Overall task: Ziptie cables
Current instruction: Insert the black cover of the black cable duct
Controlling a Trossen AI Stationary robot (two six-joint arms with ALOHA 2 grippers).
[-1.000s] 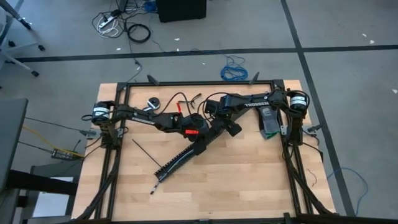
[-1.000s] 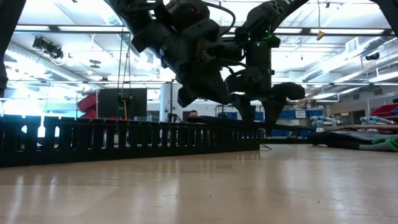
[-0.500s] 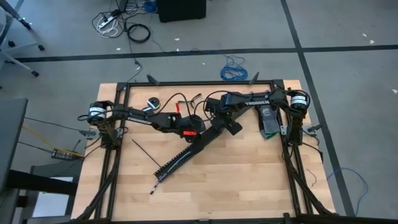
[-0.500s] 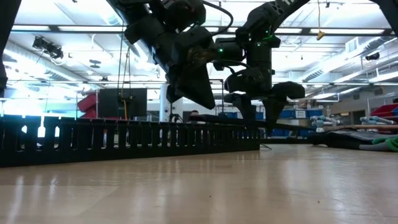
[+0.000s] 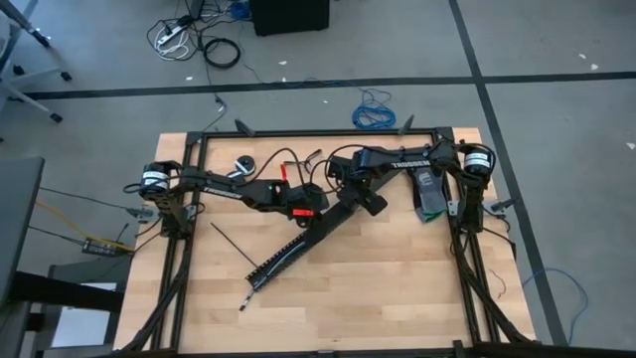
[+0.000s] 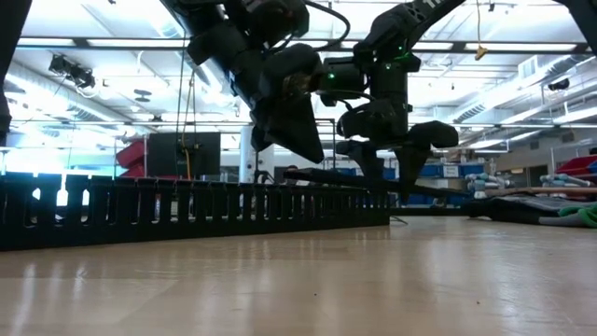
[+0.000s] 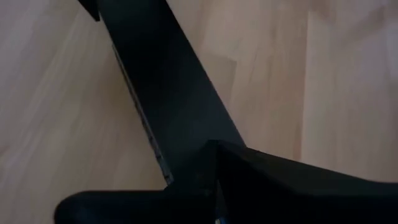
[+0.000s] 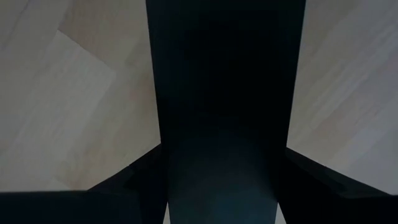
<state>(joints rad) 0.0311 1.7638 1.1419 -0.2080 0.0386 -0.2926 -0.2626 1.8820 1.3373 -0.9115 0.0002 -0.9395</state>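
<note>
A pale wooden counter [image 5: 397, 288] with a black frame along its edges stands on a grey floor crossed by dark tape lines. On the floor beyond it lie a tangle of black cords at the left and a blue coiled cable [image 5: 373, 111] further right. The low view looks into a large hall with strip lights on the ceiling and blue bins at the back.

From the left edge, the left arm reaches to the counter's middle. The left gripper [image 5: 320, 214] hangs over the upper end of a long black perforated strip [image 5: 288, 254]; its jaws are shut. A thin black ziptie [image 5: 231, 244] lies flat on the wood just left of that strip, apart from both arms. The strip runs diagonally from the middle toward the near left.

The right arm comes in from the right edge. The right gripper [image 5: 348, 204] has its jaws part open around the strip's upper end, which the low view shows raised off the wood. White lettering on this arm reads "TROSSEN".

Compared with a second ago, the left gripper has shifted a little; the strip and ziptie lie as before.
</note>
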